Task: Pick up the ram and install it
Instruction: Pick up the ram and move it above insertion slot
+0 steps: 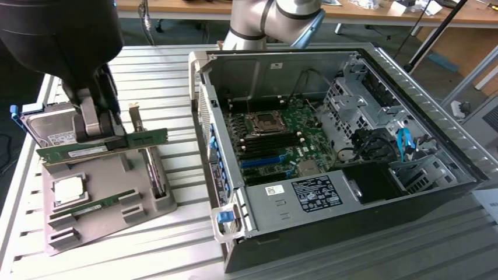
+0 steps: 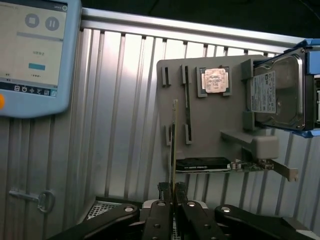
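The ram (image 1: 70, 153) is long and thin, and the jaws pinch it only near its middle; I think it could tip or slip out if the arm swings fast. It could also knock the wall of the open computer case (image 1: 204, 111) on the way in. The black slots (image 1: 269, 140) on the green board look narrow, so a crooked stick would not go down. The jaws are clenched on the ram, one on each flat side. It hangs high above the gray holder (image 1: 151, 201) on the exterior view's left, well apart from the case; a second stick (image 1: 86, 207) lies in the holder.
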